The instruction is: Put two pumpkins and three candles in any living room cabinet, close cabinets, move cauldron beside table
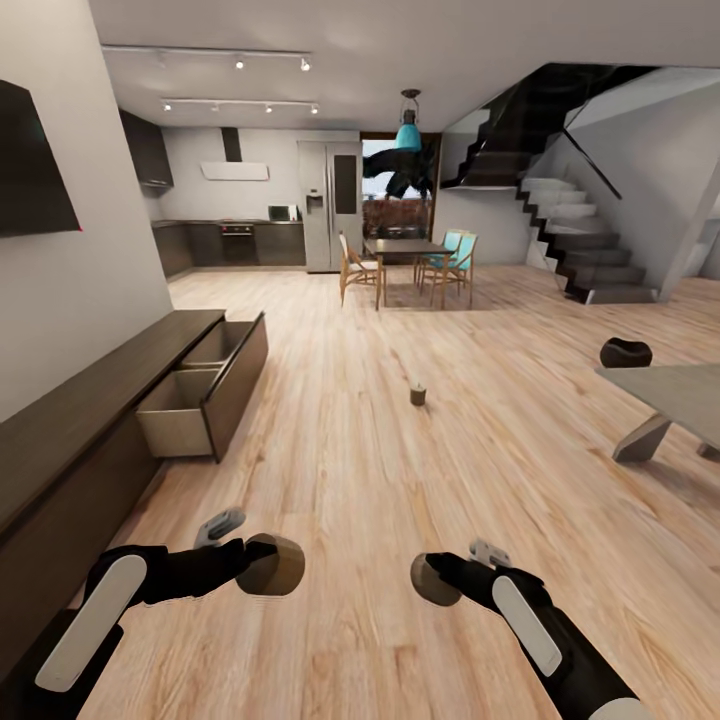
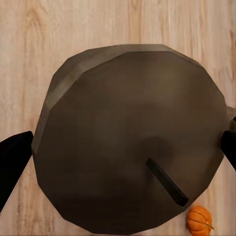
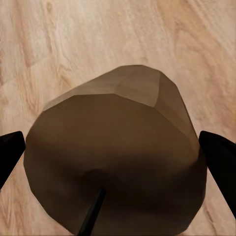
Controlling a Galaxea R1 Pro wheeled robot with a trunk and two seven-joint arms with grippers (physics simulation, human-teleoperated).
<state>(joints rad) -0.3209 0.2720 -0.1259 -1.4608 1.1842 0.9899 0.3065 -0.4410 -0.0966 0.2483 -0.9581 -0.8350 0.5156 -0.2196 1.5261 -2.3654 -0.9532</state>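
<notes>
My left gripper (image 1: 262,566) is shut on a squat tan candle (image 1: 278,566) low over the wooden floor; in the left wrist view this candle (image 2: 128,147) sits between the dark fingers (image 2: 12,167). My right gripper (image 1: 428,578) is shut on a second candle (image 3: 113,162). A third candle (image 1: 418,395) stands on the floor ahead. One orange pumpkin (image 2: 199,220) lies on the floor beneath the left hand. The dark cabinet (image 1: 90,400) runs along the left wall with two drawers (image 1: 185,412) pulled open. The black cauldron (image 1: 626,352) sits behind the grey table (image 1: 675,392) at the right.
A dining table with chairs (image 1: 405,262) stands farther back, with the kitchen (image 1: 240,235) behind it. A staircase (image 1: 580,240) rises at the back right. Wide wooden floor lies between the cabinet and the grey table.
</notes>
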